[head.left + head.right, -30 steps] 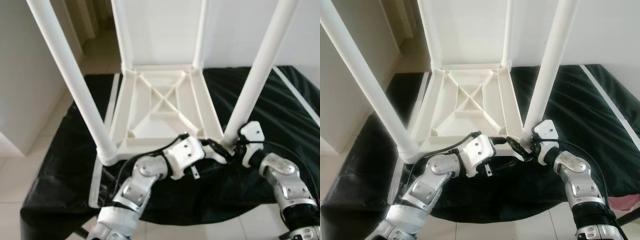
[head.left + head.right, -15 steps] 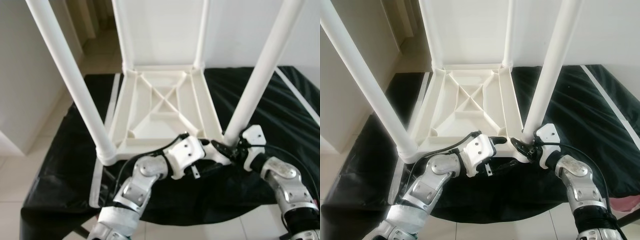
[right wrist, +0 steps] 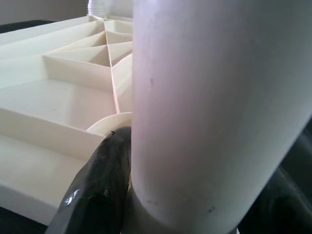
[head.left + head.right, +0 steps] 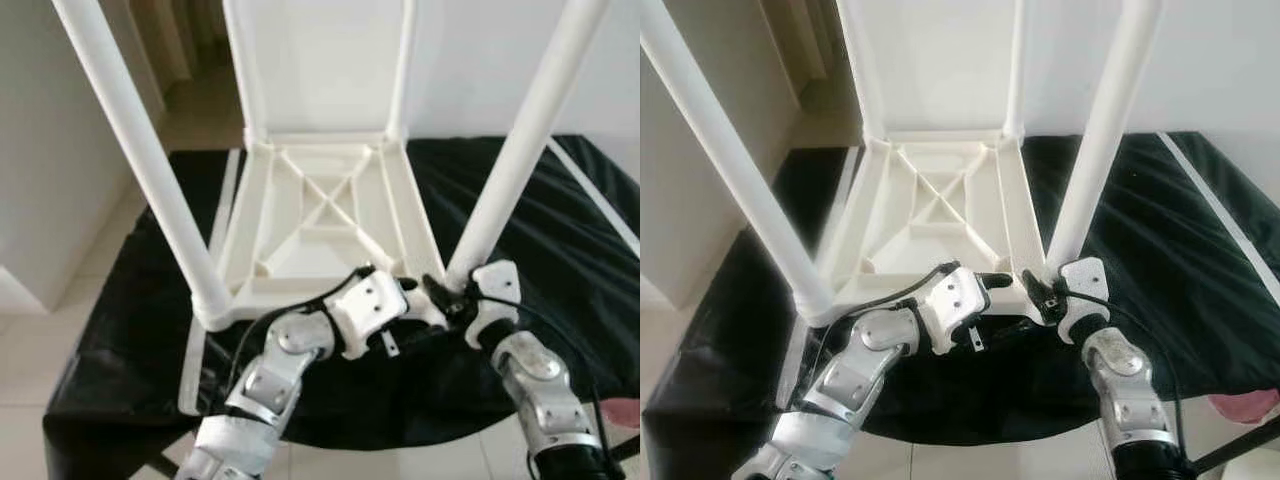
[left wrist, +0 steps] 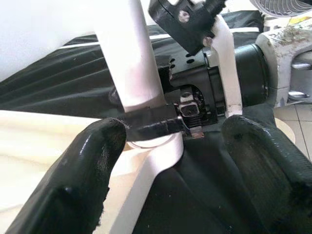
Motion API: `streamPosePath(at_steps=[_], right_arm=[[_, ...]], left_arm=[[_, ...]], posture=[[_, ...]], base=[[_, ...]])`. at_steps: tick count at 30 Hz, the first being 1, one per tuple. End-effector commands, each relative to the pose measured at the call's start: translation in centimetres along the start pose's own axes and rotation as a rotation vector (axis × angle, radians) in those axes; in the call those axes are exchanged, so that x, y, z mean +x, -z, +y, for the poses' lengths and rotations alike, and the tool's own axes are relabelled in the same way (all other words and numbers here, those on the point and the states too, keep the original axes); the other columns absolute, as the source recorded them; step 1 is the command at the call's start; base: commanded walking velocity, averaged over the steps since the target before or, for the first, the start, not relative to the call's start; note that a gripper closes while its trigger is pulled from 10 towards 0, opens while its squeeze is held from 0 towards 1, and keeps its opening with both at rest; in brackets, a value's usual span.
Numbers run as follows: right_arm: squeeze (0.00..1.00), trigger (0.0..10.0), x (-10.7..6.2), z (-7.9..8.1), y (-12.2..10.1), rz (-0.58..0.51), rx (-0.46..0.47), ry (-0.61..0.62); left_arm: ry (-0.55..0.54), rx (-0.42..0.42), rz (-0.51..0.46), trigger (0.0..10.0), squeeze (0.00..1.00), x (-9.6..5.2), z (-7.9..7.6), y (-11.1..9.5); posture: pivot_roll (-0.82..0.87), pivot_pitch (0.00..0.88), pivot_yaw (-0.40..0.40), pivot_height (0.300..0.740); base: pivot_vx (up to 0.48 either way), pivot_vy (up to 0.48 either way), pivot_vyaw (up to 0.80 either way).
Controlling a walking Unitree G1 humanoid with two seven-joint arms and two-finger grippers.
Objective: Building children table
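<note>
Four legs stand up from the inverted table top on the black sheet | right gripper clamps the near-right leg at its socket | left gripper, fingers apart, hovers beside that socket | advice: keep leg upright, twist or press squarely until seated.

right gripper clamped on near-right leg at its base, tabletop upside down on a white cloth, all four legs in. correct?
One error: the cloth is black, not white, as the left eye view shows. The rest holds: the right gripper is shut on the near-right leg at its base, and the upside-down tabletop has four legs standing up.
</note>
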State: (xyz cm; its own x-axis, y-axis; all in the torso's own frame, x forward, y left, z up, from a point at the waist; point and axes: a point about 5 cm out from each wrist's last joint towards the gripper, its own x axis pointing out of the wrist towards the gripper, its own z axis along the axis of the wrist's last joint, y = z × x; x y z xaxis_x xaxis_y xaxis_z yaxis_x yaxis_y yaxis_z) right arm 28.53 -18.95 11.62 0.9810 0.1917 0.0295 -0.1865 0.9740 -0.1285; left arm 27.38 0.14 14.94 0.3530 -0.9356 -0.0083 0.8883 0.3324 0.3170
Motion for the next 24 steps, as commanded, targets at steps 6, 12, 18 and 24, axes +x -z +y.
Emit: streamPosePath(at_steps=[6, 12, 18, 24], right_arm=[[0.00, 10.0, -1.9, 1.3, 2.8, 0.160, 0.164, 0.515], [0.00, 10.0, -1.6, 4.0, 2.5, 0.159, 0.200, 0.457], [0.00, 10.0, -1.6, 3.7, 2.2, 0.161, 0.204, 0.465], [0.00, 10.0, -1.0, 4.2, 1.6, 0.143, 0.168, 0.432]], left_arm=[[-0.075, -0.012, -0.002, 10.0, 0.00, 0.0, 0.3, -0.1], [-0.078, -0.013, -0.006, 10.0, 0.00, 0.1, 0.5, -0.3], [-0.079, -0.005, -0.007, 10.0, 0.00, 0.1, 0.9, -0.5], [-0.088, 0.000, -0.008, 10.0, 0.00, 0.0, 1.2, -0.6]], posture=[[-0.13, 0.026, 0.042, 0.740], [-0.13, 0.028, 0.047, 0.740], [-0.12, 0.028, 0.047, 0.740], [-0.11, 0.026, 0.045, 0.740]], base=[[0.000, 0.000, 0.00], [0.000, 0.000, 0.00], [0.000, 0.000, 0.00], [0.000, 0.000, 0.00]])
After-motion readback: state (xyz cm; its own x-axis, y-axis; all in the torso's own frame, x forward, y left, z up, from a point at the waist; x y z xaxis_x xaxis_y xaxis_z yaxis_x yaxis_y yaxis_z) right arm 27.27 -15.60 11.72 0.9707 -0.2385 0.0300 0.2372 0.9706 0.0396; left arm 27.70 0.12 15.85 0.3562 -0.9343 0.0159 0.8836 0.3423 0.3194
